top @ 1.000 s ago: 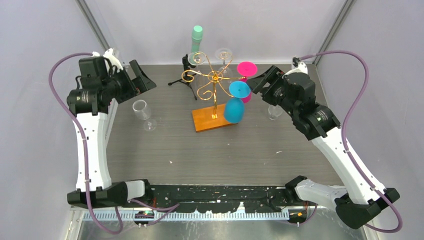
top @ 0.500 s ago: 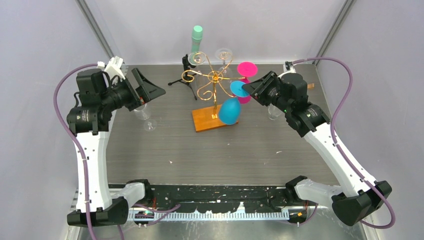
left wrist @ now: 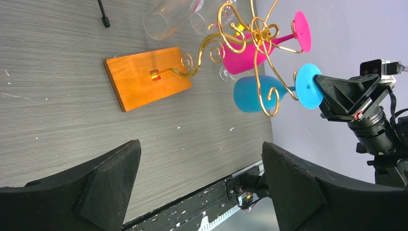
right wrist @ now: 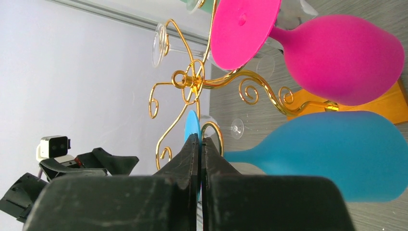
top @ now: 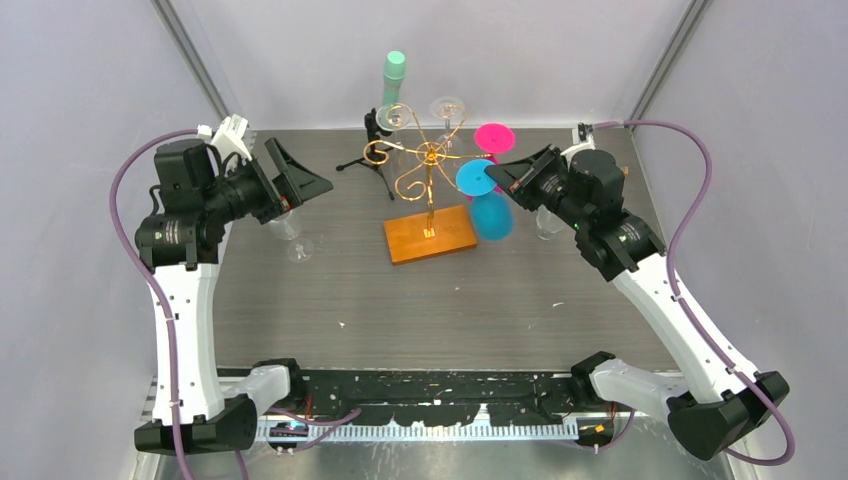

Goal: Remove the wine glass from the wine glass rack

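The wine glass rack (top: 430,155) is gold wire on an orange wooden base (top: 430,234). From its right arms hang a blue wine glass (top: 492,215) and a pink wine glass (top: 493,137). My right gripper (top: 500,178) is shut on the blue glass's flat foot (right wrist: 192,126); in the right wrist view the fingertips (right wrist: 199,138) pinch the disc edge-on beside a wire curl, with the blue bowl (right wrist: 337,154) to the right. The stem still sits in the rack's wire. My left gripper (top: 300,168) stands wide open left of the rack, holding nothing (left wrist: 200,147).
A small black tripod (top: 372,150) and a mint-green object (top: 393,75) stand behind the rack. Clear glasses hang at the rack's back (top: 447,108). One clear glass (top: 299,250) stands under my left gripper, another (top: 548,222) stands under my right arm. Walls close in on three sides.
The right gripper closed on the blue glass's foot. The blue bowl swung right, off the wooden base. The left arm came inward, then held still.
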Robot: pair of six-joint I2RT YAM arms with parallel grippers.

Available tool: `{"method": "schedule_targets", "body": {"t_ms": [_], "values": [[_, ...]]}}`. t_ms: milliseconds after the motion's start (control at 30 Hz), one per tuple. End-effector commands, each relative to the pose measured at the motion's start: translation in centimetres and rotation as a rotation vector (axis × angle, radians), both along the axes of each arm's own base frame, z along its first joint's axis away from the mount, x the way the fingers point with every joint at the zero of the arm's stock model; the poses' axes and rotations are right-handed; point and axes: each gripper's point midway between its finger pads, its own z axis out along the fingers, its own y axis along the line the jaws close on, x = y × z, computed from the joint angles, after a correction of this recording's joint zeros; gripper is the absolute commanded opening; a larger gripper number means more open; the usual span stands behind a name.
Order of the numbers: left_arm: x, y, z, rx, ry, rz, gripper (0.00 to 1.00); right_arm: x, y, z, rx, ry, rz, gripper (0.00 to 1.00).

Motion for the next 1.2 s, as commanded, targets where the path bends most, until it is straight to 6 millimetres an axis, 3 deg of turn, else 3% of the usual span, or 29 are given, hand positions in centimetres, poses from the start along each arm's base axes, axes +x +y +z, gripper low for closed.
{"method": "schedule_targets", "body": {"t_ms": [0, 333, 800, 1167], "values": [[-0.2, -0.4, 1.3, -0.017, -0.061, -0.023, 1.0, -1.1, -0.1, 2.6, 0.074, -0.048, 0.012, 0.0], [-0.1, -0.4, 1.4, -0.016, -0.065, -0.024, 1.0, -2.0, 1.1, 3.8, 0.163, -0.027, 0.083, 0.0], [-0.1, -0.3, 1.4, -0.015, -0.058, -0.021, 1.0, 0.5, 3.3, 3.1, 0.182, -0.016, 0.132, 0.0], [-0.3, -0.3, 1.8, -0.014, -0.066, -0.021, 1.0, 2.4, 2.0, 4.9, 0.166, -0.147, 0.031, 0.0]]}}
